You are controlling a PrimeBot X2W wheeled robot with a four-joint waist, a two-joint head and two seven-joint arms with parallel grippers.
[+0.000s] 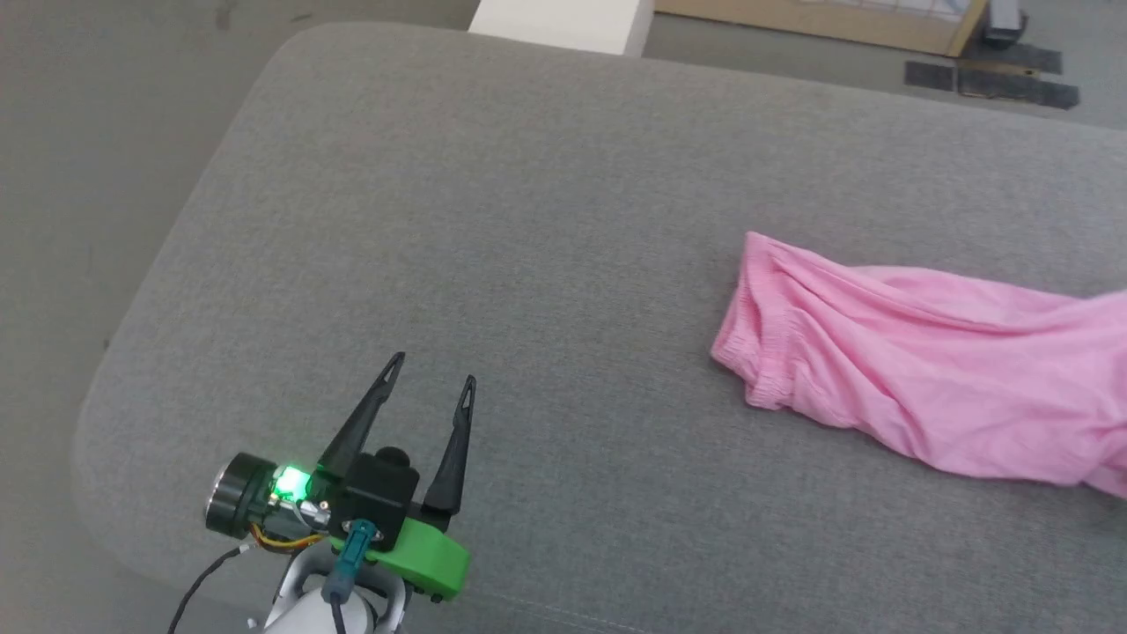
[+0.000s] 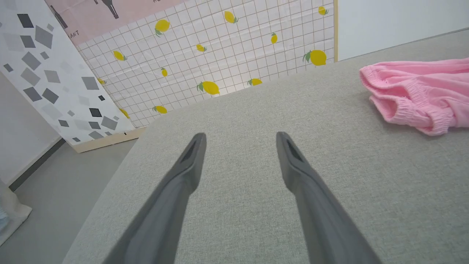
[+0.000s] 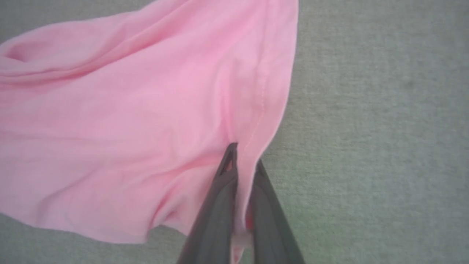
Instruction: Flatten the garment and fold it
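The garment (image 1: 916, 370), bright pink shorts, lies rumpled on the grey cushion (image 1: 528, 264) at the right, its gathered waistband end pointing left and its far end running off the right edge. My left gripper (image 1: 429, 370) hovers open over the cushion's near left part, well apart from the garment, nothing between its fingers. The left wrist view shows the left gripper (image 2: 240, 141) open and the garment (image 2: 417, 91) at upper right. In the right wrist view my right gripper (image 3: 244, 157) is shut on a stitched hem edge of the garment (image 3: 128, 121), cloth pinched between the fingers.
The cushion's rounded edge drops to grey floor (image 1: 79, 176) on the left. A white block (image 1: 563, 22) and a wooden-framed board (image 1: 810, 18) stand beyond the far edge. Patterned panels with lemons (image 2: 220, 55) and grey shapes (image 2: 47, 73) lean past the cushion.
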